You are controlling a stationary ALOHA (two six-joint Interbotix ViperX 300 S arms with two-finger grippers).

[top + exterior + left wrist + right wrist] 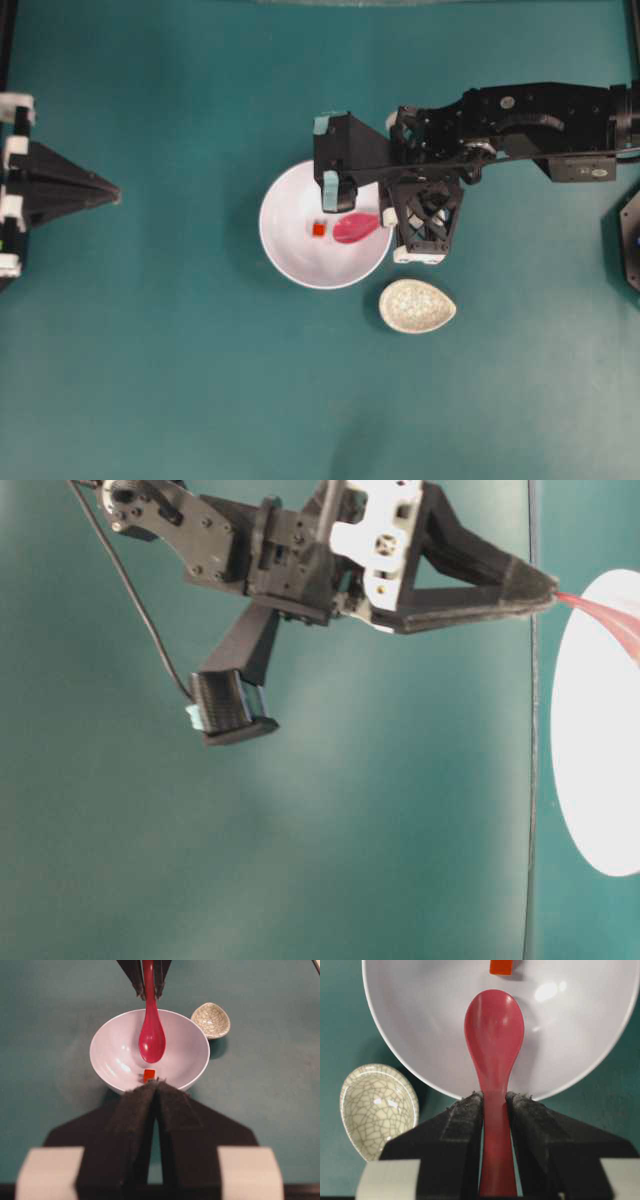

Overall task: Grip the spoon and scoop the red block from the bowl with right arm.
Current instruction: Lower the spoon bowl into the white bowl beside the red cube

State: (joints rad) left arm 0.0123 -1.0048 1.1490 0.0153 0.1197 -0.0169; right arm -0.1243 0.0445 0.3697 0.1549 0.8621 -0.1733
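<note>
One glossy pink-red spoon [494, 1045], with a deep oval scoop and a straight handle, is pinched by its handle in the right gripper [495, 1102], its scoop hanging inside the bowl [410, 1020] just short of the small red block [501, 966] on the bowl's floor. Everything rests on a plain teal table [150, 380], where a crackle-glazed oval dish [417, 306] sits just beside the white bowl, while the left gripper [156, 1091] is pressed together well away from the bowl.

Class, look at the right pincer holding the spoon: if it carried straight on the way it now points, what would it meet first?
Probably the red block. The right pincer grips the spoon by its handle, scoop aimed over the bowl toward the block. Depth is unclear; the scoop might touch the bowl's inner wall first.
</note>
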